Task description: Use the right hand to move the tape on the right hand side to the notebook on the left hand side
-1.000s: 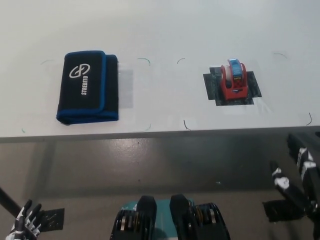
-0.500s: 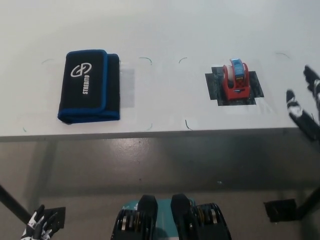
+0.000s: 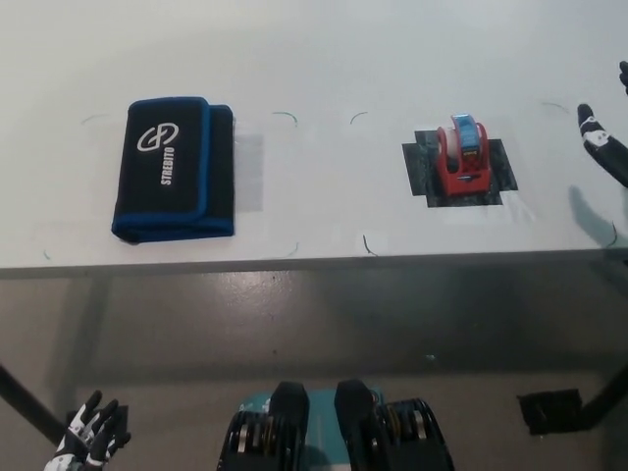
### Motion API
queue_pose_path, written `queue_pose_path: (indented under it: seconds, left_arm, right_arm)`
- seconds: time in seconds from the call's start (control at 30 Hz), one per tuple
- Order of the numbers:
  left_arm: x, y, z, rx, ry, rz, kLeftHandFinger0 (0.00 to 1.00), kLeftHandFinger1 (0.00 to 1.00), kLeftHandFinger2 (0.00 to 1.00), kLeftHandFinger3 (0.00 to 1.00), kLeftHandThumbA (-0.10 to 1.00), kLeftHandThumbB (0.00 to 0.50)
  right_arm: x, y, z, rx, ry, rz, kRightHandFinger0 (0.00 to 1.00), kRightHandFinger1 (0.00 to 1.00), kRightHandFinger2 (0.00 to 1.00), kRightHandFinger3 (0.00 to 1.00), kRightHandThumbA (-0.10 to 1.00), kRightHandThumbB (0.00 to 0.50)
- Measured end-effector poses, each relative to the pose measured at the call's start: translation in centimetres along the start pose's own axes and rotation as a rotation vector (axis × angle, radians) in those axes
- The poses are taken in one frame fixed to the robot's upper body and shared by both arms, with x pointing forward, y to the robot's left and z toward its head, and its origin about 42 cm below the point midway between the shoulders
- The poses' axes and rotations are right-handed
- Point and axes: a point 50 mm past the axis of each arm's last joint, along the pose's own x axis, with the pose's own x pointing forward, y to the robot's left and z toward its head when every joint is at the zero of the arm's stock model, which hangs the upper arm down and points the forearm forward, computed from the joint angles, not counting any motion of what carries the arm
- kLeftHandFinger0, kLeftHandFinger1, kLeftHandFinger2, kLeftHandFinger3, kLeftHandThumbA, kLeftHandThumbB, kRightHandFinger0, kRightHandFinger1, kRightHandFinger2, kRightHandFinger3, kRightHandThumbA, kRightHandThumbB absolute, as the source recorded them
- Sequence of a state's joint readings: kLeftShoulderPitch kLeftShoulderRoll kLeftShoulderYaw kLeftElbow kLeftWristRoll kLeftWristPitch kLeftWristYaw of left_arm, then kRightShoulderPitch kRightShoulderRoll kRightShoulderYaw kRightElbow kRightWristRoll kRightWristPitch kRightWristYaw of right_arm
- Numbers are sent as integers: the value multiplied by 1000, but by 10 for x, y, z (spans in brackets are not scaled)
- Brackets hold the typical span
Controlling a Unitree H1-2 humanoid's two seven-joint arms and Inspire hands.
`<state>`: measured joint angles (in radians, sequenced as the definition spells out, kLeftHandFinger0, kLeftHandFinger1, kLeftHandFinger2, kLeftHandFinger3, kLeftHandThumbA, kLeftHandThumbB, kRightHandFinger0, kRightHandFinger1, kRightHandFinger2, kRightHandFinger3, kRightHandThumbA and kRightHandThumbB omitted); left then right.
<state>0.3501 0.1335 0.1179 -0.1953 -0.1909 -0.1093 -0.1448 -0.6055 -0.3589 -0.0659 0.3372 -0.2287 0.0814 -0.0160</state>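
White table (image 3: 324, 59), right robot hand (image 3: 601, 137) edge-cropped — tape (image 3: 463, 155) untouched

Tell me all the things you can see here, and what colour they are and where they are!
table: one, white, fills the upper part of the view.
notebook: one, black with blue edging and a white logo, lying flat on the table's left side.
tape dispenser: one, red with a blue and white roll, standing on the table's right side.
black patch: one, black, flat on the table under the tape dispenser.
floor: grey, below the table's front edge.
left hand: one, white with black, low at the bottom left over the floor, fingers apart, holding nothing.
right hand: one, black, at the right edge above the table, only partly in view.
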Motion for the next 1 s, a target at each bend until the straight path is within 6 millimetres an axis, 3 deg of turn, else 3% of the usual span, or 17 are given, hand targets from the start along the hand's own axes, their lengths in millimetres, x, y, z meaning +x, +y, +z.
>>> queue_pose_path:
  seconds: [0.07, 0.1, 0.2, 0.27, 0.3, 0.4, 0.5, 0.57, 0.6, 0.63, 0.77, 0.93, 1.0]
  left_arm:
    - [0, 0, 1, 6, -3, -2, 960, 1000, 1000, 1000, 652, 133]
    - [1, -1, 2, 8, -5, -3, 964, 1000, 1000, 1000, 626, 103]
    - [1, -1, 2, 19, -6, -9, 961, 1000, 1000, 1000, 526, 85]
    - [1, -1, 2, 25, -5, -12, 969, 1000, 1000, 1000, 486, 110]
    - [1, -1, 2, 27, -5, -13, 968, 1000, 1000, 1000, 480, 122]
    - [3, -1, 3, 30, -10, -15, 957, 1000, 1000, 1000, 464, 145]
    - [6, -2, 4, 35, -19, -18, 964, 1000, 1000, 1000, 440, 137]
    - [7, -2, 5, 37, -21, -19, 957, 1000, 1000, 1000, 454, 135]
    - [7, -2, 5, 39, -21, -19, 949, 1000, 1000, 1000, 478, 150]
    - [7, -2, 5, 40, -21, -19, 946, 1000, 1000, 1000, 486, 155]
    - [7, -2, 5, 46, -20, -19, 932, 1000, 1000, 1000, 508, 157]
    - [6, -2, 4, 50, -19, -20, 943, 1000, 1000, 1000, 523, 173]
    - [7, -2, 4, 51, -19, -21, 950, 1000, 1000, 1000, 459, 175]
  right_arm:
    - [6, 2, -5, -5, 23, 15, 1000, 1000, 1000, 1000, 666, 459]
    - [11, 3, -10, -12, 47, 28, 1000, 1000, 1000, 1000, 664, 417]
    - [19, 7, -25, -17, 109, 61, 1000, 1000, 1000, 1000, 717, 314]
    - [22, 9, -35, -17, 146, 81, 1000, 1000, 1000, 1000, 810, 221]
    - [22, 11, -40, -21, 163, 92, 1000, 1000, 1000, 1000, 836, 225]
    - [22, 16, -47, -26, 191, 110, 1000, 1000, 1000, 1000, 885, 173]
    - [24, 21, -51, -18, 206, 119, 1000, 1000, 1000, 1000, 910, 162]
    - [25, 27, -52, -14, 202, 131, 1000, 1000, 1000, 1000, 943, 125]
    - [24, 31, -52, -16, 199, 141, 1000, 1000, 1000, 1000, 935, 53]
    - [23, 35, -53, -16, 199, 149, 1000, 1000, 1000, 1000, 917, 27]
    - [19, 55, -57, -15, 195, 196, 1000, 1000, 1000, 1000, 938, 0]
    - [15, 79, -56, -4, 183, 236, 1000, 1000, 1000, 1000, 999, 47]
    - [16, 86, -53, 4, 171, 243, 1000, 1000, 1000, 1000, 1000, 56]
